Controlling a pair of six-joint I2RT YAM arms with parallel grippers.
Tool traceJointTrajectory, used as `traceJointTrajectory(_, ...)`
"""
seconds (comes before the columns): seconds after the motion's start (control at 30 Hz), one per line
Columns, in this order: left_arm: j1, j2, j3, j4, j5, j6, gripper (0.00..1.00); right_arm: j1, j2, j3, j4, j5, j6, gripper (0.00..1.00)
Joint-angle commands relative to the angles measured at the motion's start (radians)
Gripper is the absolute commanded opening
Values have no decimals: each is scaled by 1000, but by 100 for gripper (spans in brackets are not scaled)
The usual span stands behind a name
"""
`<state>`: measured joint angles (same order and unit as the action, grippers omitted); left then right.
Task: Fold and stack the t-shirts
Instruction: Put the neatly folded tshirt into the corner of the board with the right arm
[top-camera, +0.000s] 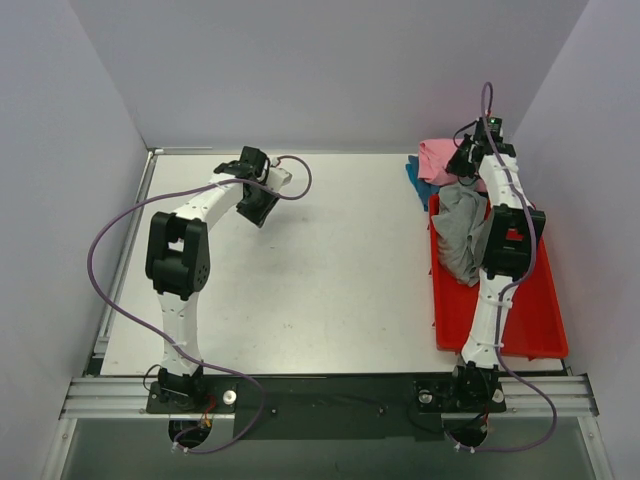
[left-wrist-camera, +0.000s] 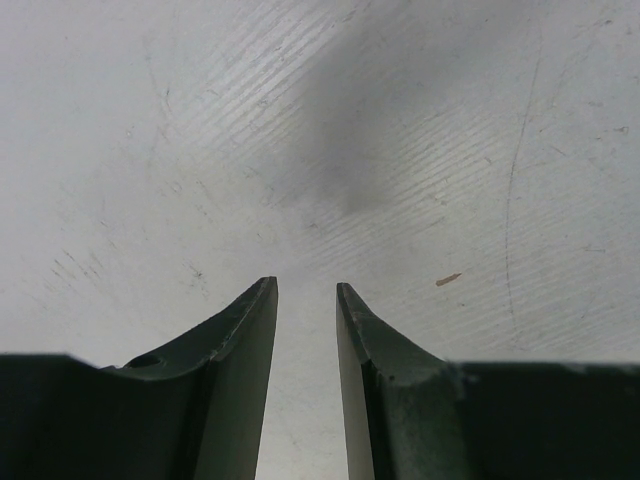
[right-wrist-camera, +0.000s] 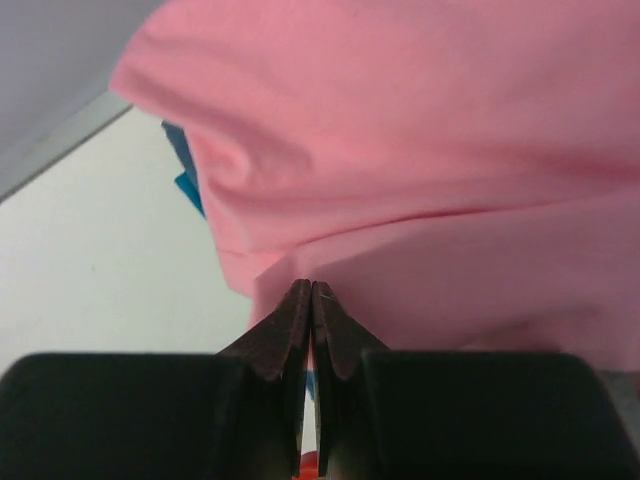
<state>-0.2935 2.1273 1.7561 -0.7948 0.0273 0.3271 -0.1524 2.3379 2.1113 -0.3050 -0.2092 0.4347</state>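
Pink shirt (right-wrist-camera: 420, 150) lies bunched at the far right corner of the table (top-camera: 330, 270), just beyond the far end of the bin (top-camera: 535, 325). Teal shirt (top-camera: 417, 187) touches it on the left and appears to lie partly beneath it. Grey shirt (top-camera: 460, 235) is crumpled over the bin's far left rim, part inside and part hanging toward the table. No shirt is spread flat and no stack exists. Judgement: the task is at its opening, and the pink shirt is taken first because it sits uppermost at the far end.

Right end effector (right-wrist-camera: 312, 288): fingers pressed together on a fold of the pink shirt and, by the wrist view, pinching it. Right arm (top-camera: 510, 240) is stretched far forward above the bin and grey shirt, wrist tipped down to the cloth.

Left end effector (left-wrist-camera: 305, 288): fingers slightly spread, nothing between them, over bare table and well apart from the shirts. Left arm (top-camera: 180, 255) is bent at the elbow and reaches toward the far left centre. Judgement: it waits over the area where a shirt would be laid out.
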Motion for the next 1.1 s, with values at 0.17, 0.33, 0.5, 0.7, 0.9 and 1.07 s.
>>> traceJointTrajectory(0.17,14,-41,-18,49,11,4,40,77,109,137,-290,-43,-47,0)
traceJointTrajectory(0.33,16,-49,-29,58,11,1,40,79,60,99,-355,-4,-86,0)
traceJointTrajectory(0.5,16,-47,-33,62,19,10,40,103,-60,191,-318,-175,-229,0)
traceJointTrajectory(0.7,16,-49,-32,72,28,-8,40,65,-137,148,-133,-10,-182,0)
traceJointTrajectory(0.9,16,-67,-47,66,33,-5,40,20,65,271,-92,-19,-111,0)
traceJointTrajectory(1.07,16,-76,-50,66,28,-7,40,34,129,250,-183,-116,-112,0)
